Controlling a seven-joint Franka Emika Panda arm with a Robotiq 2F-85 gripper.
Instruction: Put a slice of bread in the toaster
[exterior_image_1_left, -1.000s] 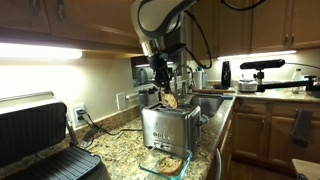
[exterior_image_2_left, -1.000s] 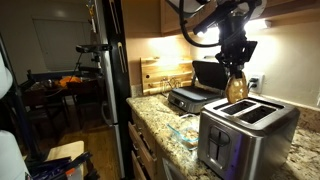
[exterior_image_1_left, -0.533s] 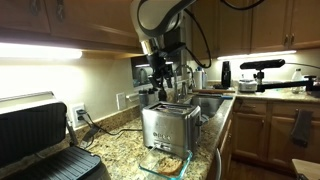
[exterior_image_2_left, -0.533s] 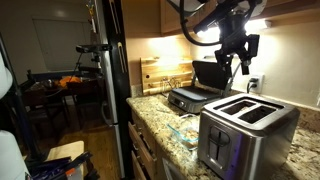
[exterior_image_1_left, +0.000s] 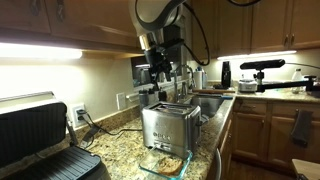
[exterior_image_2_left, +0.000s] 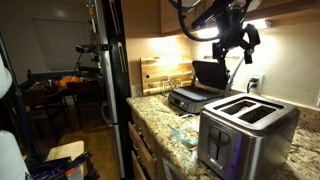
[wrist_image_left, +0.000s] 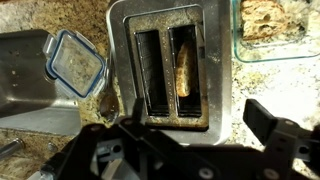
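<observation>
Bread in toaster, pincer above it.
Slice of bread (wrist_image_left: 183, 75) sits in slot of toaster (exterior_image_1_left: 168, 124) nr counter (exterior_image_1_left: 118, 150) edge; pincer (exterior_image_1_left: 161, 78) open, empty, directly above, not touching.

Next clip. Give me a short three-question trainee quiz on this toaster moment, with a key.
1. True or false: the robot's black gripper is gripping the small tan-brown slice of bread.
2. Where is that slice? A) standing in one slot of the shiny stainless-steel toaster; B) on the black contact grill; C) in the sink.
3. Fill in: in the wrist view, the clear glass container beside the toaster holds more ____.
Key: 1 false, the gripper hangs open and empty above the toaster; 2 A; 3 bread.
</observation>
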